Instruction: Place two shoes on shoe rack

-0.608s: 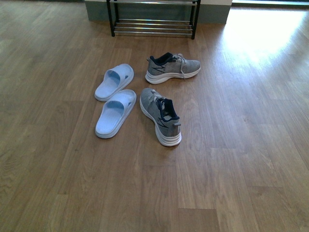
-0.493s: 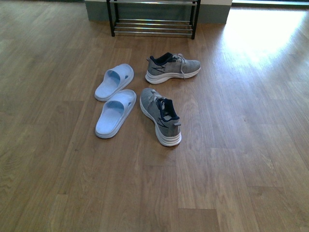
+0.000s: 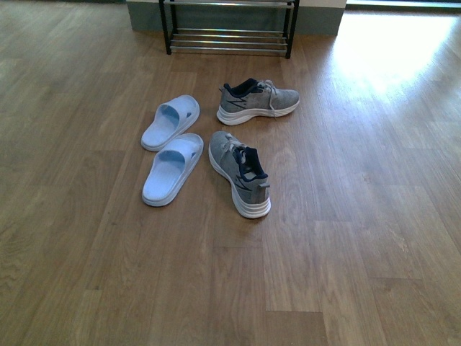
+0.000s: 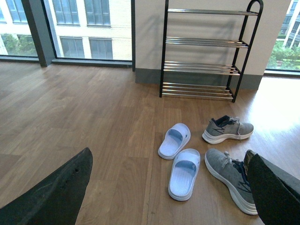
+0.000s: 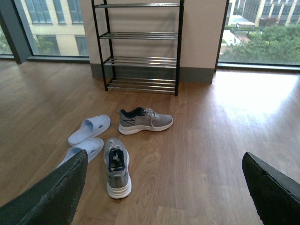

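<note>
Two grey sneakers (image 3: pixel 240 173) are lying beside pale blue slides (image 3: pixel 171 168) on sunlit wood flooring (image 3: pixel 360 252), short of the black shoe rack (image 4: pixel 206 42) standing against a window-flanked wall (image 5: pixel 201 33); both arms' jaws are gaping apart.

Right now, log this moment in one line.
phase: pre-grasp | near shoe: floor | far shoe: floor | rack: no shoes | left hand: open | right hand: open | slippers: floor, beside shoes
</note>
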